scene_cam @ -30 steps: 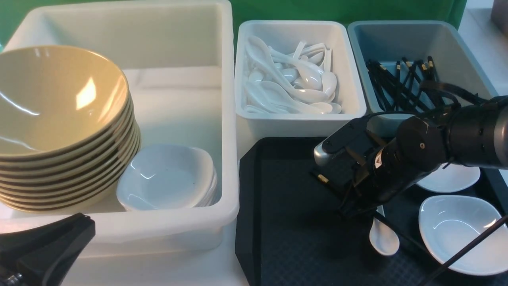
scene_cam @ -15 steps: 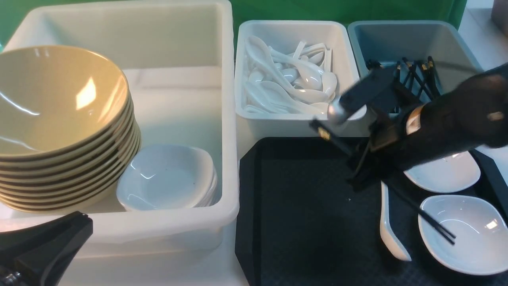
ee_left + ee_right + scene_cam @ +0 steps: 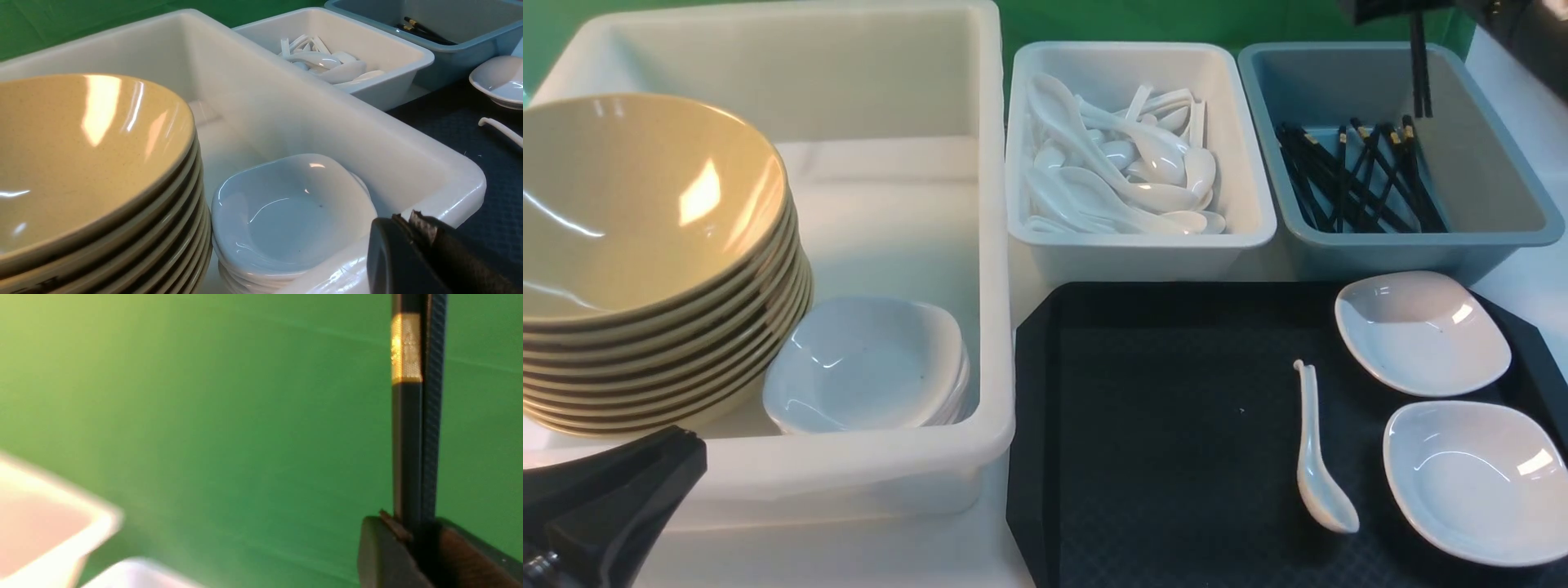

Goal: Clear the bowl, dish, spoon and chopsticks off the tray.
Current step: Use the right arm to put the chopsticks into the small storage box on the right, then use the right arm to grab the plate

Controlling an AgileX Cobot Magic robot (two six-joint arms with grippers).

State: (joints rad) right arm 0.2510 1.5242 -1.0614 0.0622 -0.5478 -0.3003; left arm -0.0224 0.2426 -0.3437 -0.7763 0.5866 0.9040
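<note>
My right gripper [image 3: 1417,10] is at the top right edge of the front view, shut on the black chopsticks [image 3: 1419,69], which hang upright over the grey-blue bin [image 3: 1494,163]. The right wrist view shows its jaws [image 3: 412,528] clamping the gold-banded chopsticks [image 3: 410,437]. On the black tray [image 3: 1143,457] lie a white spoon [image 3: 1319,457] and two white dishes [image 3: 1421,331] [image 3: 1474,478]. Mustard bowls [image 3: 637,212] sit stacked in the large white bin [image 3: 988,245]. My left gripper [image 3: 678,457] [image 3: 408,218] is shut and empty by that bin's near corner.
White dishes [image 3: 866,367] are stacked next to the bowls in the large bin. A smaller white bin [image 3: 1135,245] holds several spoons. The grey-blue bin holds several chopsticks [image 3: 1356,175]. A green backdrop stands behind the bins.
My right gripper has lifted the chopsticks off the tray and carried them up and back over the grey-blue bin. The spoon shifted on the tray. The left gripper stayed put.
</note>
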